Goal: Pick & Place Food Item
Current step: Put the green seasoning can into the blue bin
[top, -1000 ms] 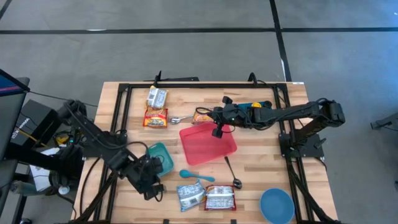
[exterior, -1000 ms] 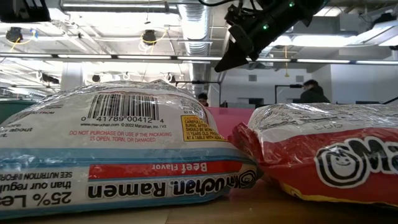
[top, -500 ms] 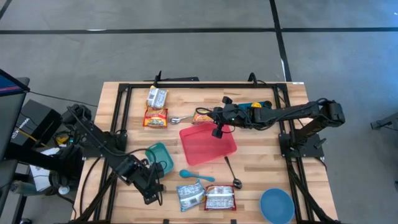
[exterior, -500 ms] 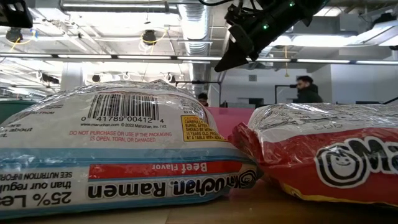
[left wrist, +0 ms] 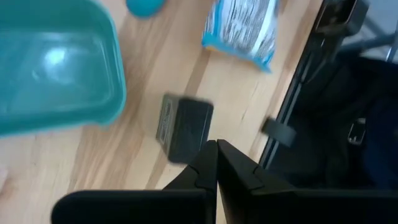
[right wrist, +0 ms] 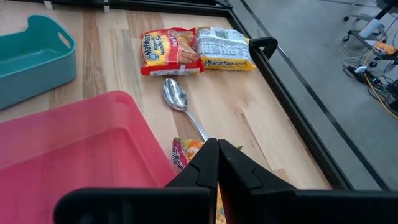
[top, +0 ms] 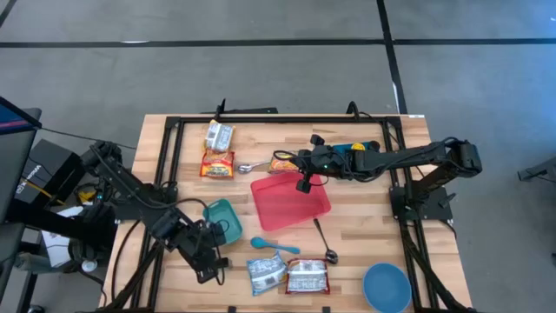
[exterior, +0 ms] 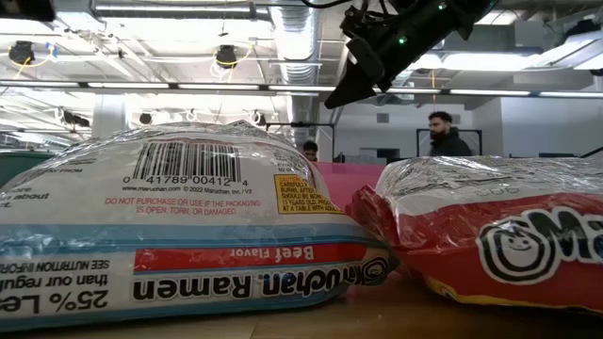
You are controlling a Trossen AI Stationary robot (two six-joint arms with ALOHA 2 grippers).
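Since every ramen pack (top: 219, 163) lies on the counter (top: 365, 235) outside the empty red tray (top: 289, 201), both closed pincers, right (top: 303, 184) and left (top: 211, 271), hold nothing, so nothing looks placed.

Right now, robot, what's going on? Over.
Right gripper jaws shut, empty, above pink tray. Left gripper shut, empty, beside teal bin. Ramen packs untouched.
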